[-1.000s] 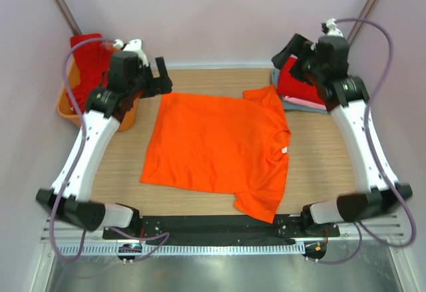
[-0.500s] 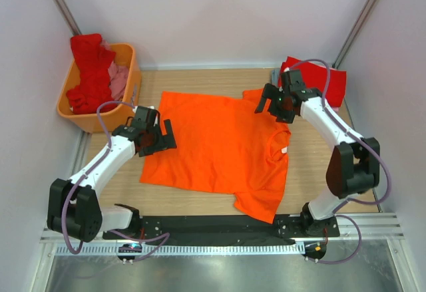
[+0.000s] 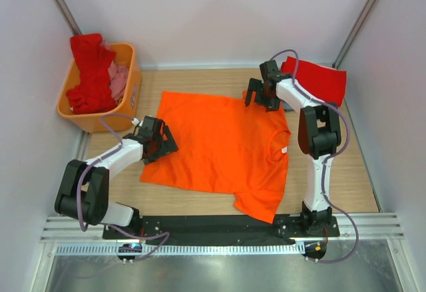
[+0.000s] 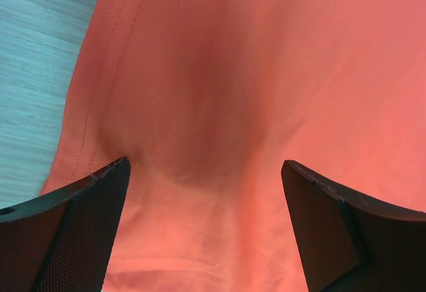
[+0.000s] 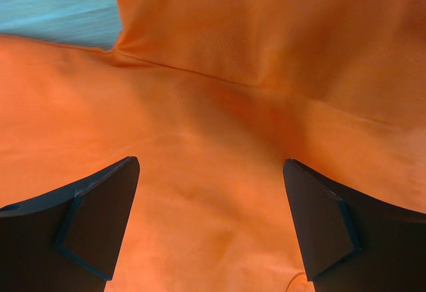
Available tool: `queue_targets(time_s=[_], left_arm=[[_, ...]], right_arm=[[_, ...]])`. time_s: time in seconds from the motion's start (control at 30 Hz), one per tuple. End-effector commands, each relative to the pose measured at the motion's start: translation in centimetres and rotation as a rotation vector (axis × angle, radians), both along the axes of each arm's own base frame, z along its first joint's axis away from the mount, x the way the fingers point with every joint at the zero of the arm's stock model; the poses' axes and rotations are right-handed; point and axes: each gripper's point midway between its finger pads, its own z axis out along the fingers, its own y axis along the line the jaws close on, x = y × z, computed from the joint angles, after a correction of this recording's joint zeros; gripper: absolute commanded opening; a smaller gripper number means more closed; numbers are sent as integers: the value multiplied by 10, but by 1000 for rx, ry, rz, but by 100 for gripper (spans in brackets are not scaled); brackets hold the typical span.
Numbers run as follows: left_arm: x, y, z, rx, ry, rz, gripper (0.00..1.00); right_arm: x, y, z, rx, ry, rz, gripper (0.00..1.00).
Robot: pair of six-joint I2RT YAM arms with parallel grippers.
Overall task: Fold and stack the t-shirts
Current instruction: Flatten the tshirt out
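Pale wood covers the bench (image 3: 333, 165), which sits in a white-walled cell with both arms bolted along its near edge. Spread flat across the middle lies the bright orange t-shirt (image 3: 219, 149), its hem toward the left, its collar toward the right with a small white neck label (image 3: 284, 149) showing, one sleeve pointing to the back and the other toward the near edge. The left gripper (image 3: 162, 144) is down low at the hem on the shirt's left edge, its jaws spread wide. In the left wrist view both dark fingertips (image 4: 100, 185) sit at the cloth beside the stitched hem, with a shallow shadowed pucker of orange fabric between them and a strip of bench to the left; nothing is pinched. The right gripper (image 3: 258, 98) is down at the back sleeve, also spread wide. Its wrist view shows the sleeve seam running across just beyond the fingertips (image 5: 106, 192), with loose orange cloth filling the gap between them. An orange plastic basket (image 3: 133, 72) stands at the back left corner, off the shirt, holding a heaped red t-shirt (image 3: 90, 66) with a pink one (image 3: 118, 79) beside it. At the back right, behind the right arm, lies another red t-shirt (image 3: 323, 82), well apart from the basket.
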Motion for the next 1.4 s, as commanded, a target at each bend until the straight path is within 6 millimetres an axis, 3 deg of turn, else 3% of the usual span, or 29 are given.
queue_targets(time_s=[0.0, 0.03, 0.17, 0.3, 0.37, 0.4, 0.43, 0.5, 0.63, 0.83, 0.93, 1.0, 1.03, 1.07, 1.17, 1.23, 1.27, 1.3, 1.33, 1.37], left_arm=[[7, -4, 2, -43, -48, 49, 95], [4, -4, 3, -48, -48, 53, 95], [-10, 1, 5, -53, -37, 73, 95], [-27, 4, 0, -52, -1, 78, 95], [-37, 7, -1, -48, 16, 88, 94], [-42, 8, 1, -54, 4, 94, 94], [-47, 11, 1, -51, 10, 99, 95], [-53, 18, 2, -30, 3, 120, 95], [-54, 25, 5, 11, -14, 111, 96], [-29, 26, 25, 64, -34, 73, 97], [-16, 20, 46, 52, -73, 58, 96], [-6, 18, 74, 83, -139, 41, 96], [-14, 21, 80, 115, -122, 37, 96], [-13, 19, 95, 146, -148, 29, 96], [-39, 22, 104, 192, -119, 43, 96], [-63, 20, 106, 162, -114, 69, 95], [-77, 23, 96, 153, -96, 82, 95], [-86, 21, 91, 119, -85, 87, 95], [-94, 18, 94, 44, -114, 125, 95], [-107, 21, 77, 29, -85, 138, 94]], right_arm=[[16, 6, 6, -21, -43, 20, 96], [16, 12, -9, -25, -18, 31, 96], [24, 29, -31, -27, 2, 63, 96], [31, 49, -49, 9, 23, 95, 96], [39, 61, -45, 19, 5, 112, 96], [39, 65, -55, 22, 20, 120, 96], [49, 71, -47, 35, -6, 125, 96], [52, 75, -60, 36, 15, 132, 96], [72, 75, -52, 16, -24, 102, 97], [82, 64, -36, 43, -60, 75, 99], [85, 65, -5, 58, -118, 99, 100], [84, 69, 33, 87, -176, 127, 100], [83, 68, 46, 96, -191, 130, 100], [79, 71, 82, 118, -244, 139, 100], [61, 71, 125, 139, -296, 142, 100], [28, 67, 162, 154, -338, 147, 100], [17, 68, 176, 162, -372, 153, 100], [-10, 66, 223, 168, -465, 155, 100], [-31, 64, 201, 144, -425, 154, 100], [-49, 62, 203, 140, -432, 152, 100]])
